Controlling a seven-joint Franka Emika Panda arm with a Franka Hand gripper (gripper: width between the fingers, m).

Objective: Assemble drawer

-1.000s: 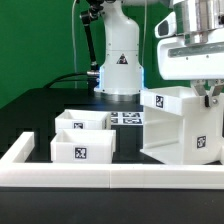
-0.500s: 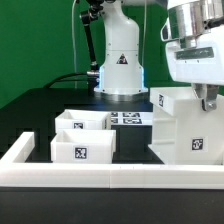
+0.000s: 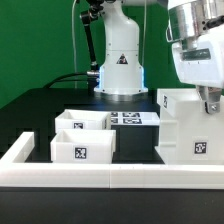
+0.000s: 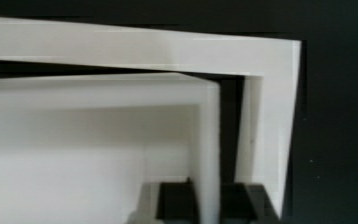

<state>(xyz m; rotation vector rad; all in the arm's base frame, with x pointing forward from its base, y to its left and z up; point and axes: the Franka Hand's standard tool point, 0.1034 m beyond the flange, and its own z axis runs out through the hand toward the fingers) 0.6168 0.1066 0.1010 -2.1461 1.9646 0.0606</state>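
Note:
The drawer's tall white casing (image 3: 185, 130) stands on the black table at the exterior view's right, with tags on its faces. My gripper (image 3: 208, 101) comes down from above and is shut on the casing's upper side wall. In the wrist view the thin white wall (image 4: 215, 120) runs between my two dark fingers (image 4: 181, 203), and my gripper (image 4: 217, 203) pinches it. Two small open-top boxes stand at the exterior view's left. One (image 3: 82, 148) is nearer the border wall and the other (image 3: 85, 121) is just behind it.
A low white border wall (image 3: 100, 178) runs along the front and the exterior view's left side. The marker board (image 3: 130, 118) lies flat between the boxes and the casing. The arm's white base (image 3: 120, 65) stands behind, in front of a green backdrop.
The casing, held in my gripper, has slid toward the exterior view's right and turned a little. The two small boxes have not moved.

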